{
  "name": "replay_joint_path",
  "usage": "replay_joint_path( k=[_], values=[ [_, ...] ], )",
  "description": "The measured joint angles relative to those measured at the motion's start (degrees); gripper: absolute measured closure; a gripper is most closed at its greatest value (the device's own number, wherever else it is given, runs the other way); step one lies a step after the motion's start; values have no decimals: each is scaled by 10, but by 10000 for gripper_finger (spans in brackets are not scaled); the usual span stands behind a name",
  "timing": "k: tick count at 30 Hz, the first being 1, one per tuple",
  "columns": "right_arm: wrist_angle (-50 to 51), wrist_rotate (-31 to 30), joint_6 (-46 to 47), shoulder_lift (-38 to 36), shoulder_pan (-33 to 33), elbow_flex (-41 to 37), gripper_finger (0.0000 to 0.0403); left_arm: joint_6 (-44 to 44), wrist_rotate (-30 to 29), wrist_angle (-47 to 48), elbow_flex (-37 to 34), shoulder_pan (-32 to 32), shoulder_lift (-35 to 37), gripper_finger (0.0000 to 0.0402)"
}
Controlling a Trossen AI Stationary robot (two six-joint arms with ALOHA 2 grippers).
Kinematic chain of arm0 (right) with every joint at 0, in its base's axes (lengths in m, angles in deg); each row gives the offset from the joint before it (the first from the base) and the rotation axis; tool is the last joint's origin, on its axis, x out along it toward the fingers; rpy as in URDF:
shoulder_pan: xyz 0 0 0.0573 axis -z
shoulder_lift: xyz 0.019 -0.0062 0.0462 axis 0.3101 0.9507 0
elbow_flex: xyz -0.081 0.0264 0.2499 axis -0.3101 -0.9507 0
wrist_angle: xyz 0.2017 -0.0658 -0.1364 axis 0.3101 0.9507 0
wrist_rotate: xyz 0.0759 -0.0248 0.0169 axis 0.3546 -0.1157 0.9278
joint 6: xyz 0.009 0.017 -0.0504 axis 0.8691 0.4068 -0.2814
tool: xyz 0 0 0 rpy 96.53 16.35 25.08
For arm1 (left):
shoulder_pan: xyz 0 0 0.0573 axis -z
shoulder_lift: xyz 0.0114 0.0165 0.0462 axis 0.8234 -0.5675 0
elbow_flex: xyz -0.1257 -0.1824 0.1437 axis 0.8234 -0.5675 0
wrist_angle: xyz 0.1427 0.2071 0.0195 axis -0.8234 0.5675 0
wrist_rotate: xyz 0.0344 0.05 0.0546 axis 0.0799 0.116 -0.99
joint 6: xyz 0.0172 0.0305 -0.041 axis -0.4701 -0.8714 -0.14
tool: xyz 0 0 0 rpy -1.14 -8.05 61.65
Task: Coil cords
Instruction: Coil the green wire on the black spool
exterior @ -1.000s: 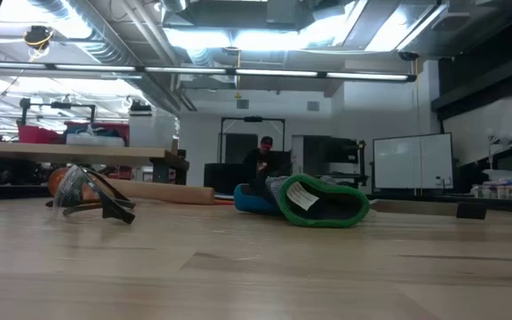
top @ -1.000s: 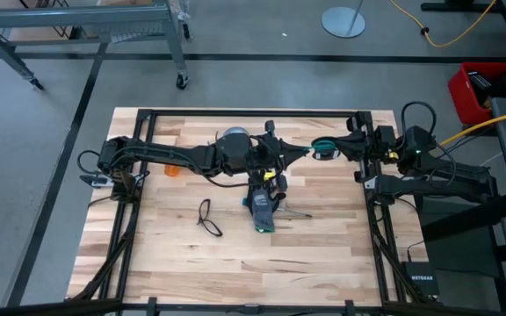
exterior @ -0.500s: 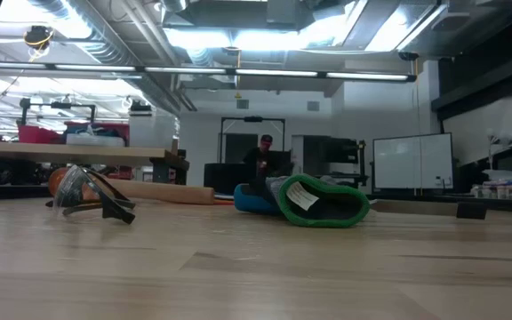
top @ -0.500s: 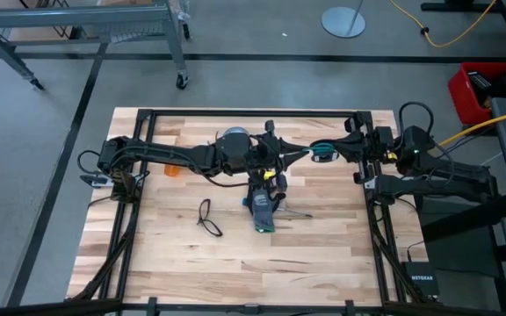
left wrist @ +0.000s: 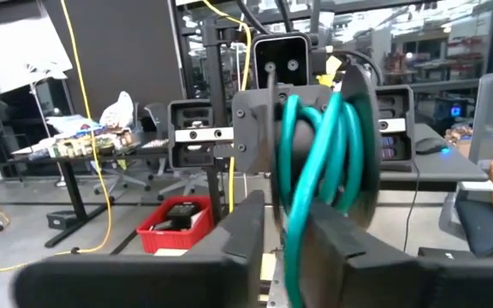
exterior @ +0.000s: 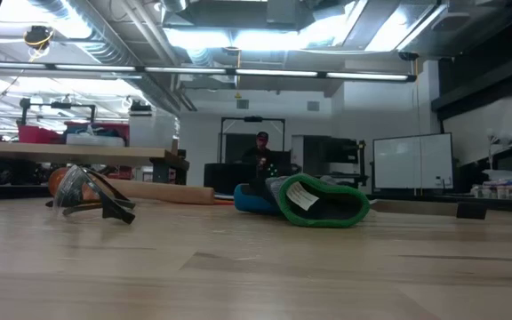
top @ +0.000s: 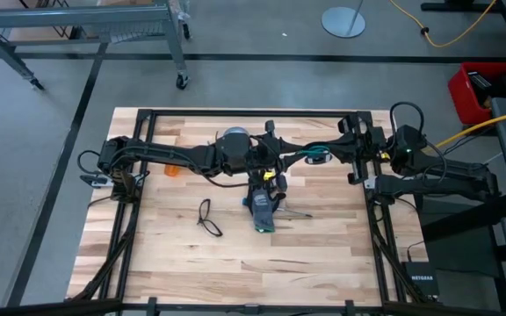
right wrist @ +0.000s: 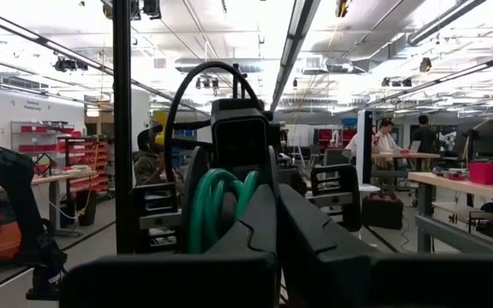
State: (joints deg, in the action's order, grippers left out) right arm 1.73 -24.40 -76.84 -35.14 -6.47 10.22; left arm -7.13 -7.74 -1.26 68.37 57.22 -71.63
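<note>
Because a cord winds neatly only when its spool is steadied from both sides, the teal cord [top: 317,155] on its small black disc [left wrist: 359,141] hangs in the air between my two arms, above the far middle of the counter [top: 323,237]. My left jaws [top: 304,154] reach in from one side; the left wrist view shows them parted around the teal turns, one finger on each side, though I cannot tell whether they touch. My right jaws [top: 339,149] meet the spool from the opposite side, and there the fingers look nearly closed against the coil, so I judge they are carrying it. A pair of dark-framed glasses lies flat on the wood, well apart. Near the middle, a glove [top: 262,213] lies under my left arm.
</note>
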Motion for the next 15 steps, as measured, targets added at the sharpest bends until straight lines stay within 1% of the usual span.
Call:
replay_joint_path(
  k=[3, 4, 7, 11, 15],
  values=[
    [1, 0, 0, -1, 0, 0, 402, -1, 1, 1, 0, 0, 0, 385],
    [3, 1, 0, -3, 0, 0, 402, -1, 1, 1, 0, 0, 0, 392],
    [4, 1, 0, -5, 0, 0, 392, -1, 1, 1, 0, 0, 0, 396],
    [0, -9, -3, -6, 0, 0, 363, -3, -6, 1, 0, 0, 0, 399],
    [0, -45, -7, -12, 0, 0, 342, -15, -36, 2, 0, 0, 0, 400]
  ],
)
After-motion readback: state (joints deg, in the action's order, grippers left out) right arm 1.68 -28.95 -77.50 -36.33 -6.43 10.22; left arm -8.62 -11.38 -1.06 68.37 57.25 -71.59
